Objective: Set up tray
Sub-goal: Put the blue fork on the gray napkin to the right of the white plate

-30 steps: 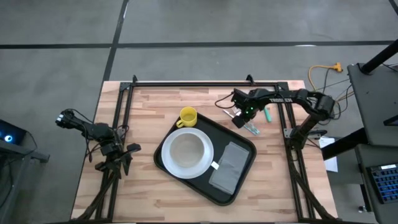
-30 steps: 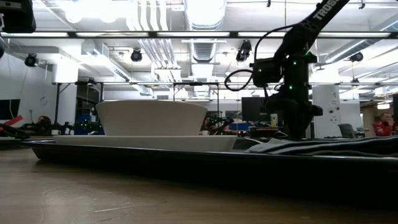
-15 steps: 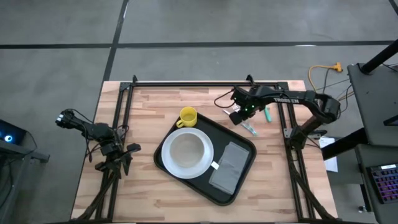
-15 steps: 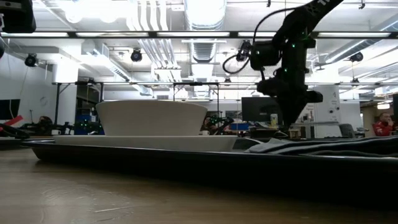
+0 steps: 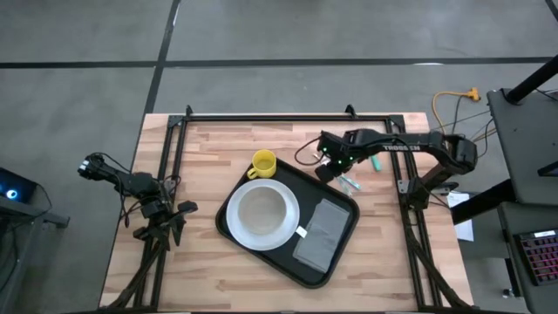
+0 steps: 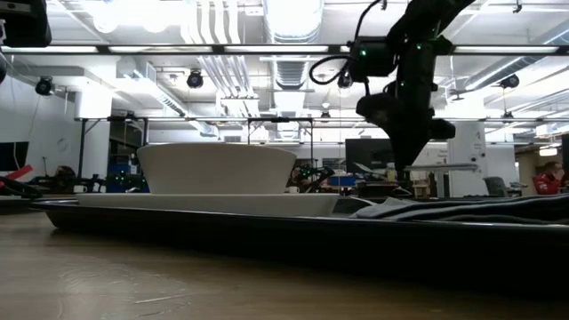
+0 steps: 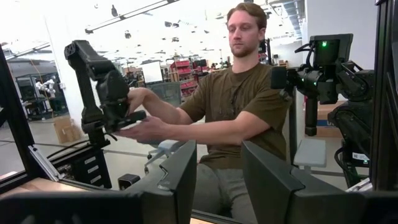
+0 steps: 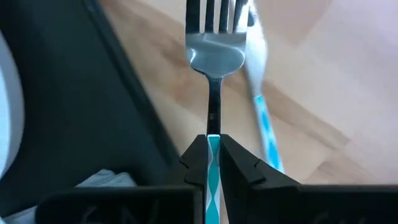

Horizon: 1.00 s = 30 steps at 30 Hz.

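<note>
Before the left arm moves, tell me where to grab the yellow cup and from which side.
Take the yellow cup by its rim, coming straight down from above. It stands upright with its mouth open, so one of the fingers fits inside the wall. Pick the side away from the plate, which probably crowds the other side.

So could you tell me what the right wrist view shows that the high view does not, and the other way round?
Only the right wrist view shows the right gripper shut on a fork by its teal-patterned handle. Only the high view shows the yellow cup and the left gripper parked at the table's left edge. Both show the tray and a second teal-handled utensil lying on the wood beside it.
</note>
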Motion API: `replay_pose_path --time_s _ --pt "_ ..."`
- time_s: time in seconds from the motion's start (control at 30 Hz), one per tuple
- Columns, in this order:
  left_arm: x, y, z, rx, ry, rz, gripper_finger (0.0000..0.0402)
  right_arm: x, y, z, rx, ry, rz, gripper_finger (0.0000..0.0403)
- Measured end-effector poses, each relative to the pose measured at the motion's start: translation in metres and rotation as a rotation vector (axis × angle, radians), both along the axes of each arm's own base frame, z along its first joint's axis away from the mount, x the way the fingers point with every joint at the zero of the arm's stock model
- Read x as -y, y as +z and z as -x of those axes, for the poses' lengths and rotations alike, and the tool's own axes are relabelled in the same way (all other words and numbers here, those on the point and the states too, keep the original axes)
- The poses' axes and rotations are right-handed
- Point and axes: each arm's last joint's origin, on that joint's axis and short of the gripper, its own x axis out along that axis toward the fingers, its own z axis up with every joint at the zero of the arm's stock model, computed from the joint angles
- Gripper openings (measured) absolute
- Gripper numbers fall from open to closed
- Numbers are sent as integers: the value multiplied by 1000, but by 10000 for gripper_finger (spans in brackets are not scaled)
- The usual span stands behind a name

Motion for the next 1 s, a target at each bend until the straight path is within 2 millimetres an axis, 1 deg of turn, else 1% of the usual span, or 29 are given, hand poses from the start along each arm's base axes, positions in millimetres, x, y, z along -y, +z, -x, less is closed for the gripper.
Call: replay_pose_path --time_s 0.17,0.33,0.57,0.7,0.9,1.0 --pt "0 0 0 0 0 0 112 -10 4 -6 -2 5 54 15" --pt "0 0 0 0 0 0 112 -15 4 -8 10 -77 60 15" --pt "0 0 0 0 1 0 112 -18 5 -13 73 -315 -54 15" --pt "0 0 0 0 0 0 112 -24 6 -15 82 -437 -211 14" --pt "0 0 0 0 0 0 112 -46 6 -19 65 -654 -306 13" --pt "0 0 0 0 0 0 112 -55 6 -21 63 -727 -292 13"
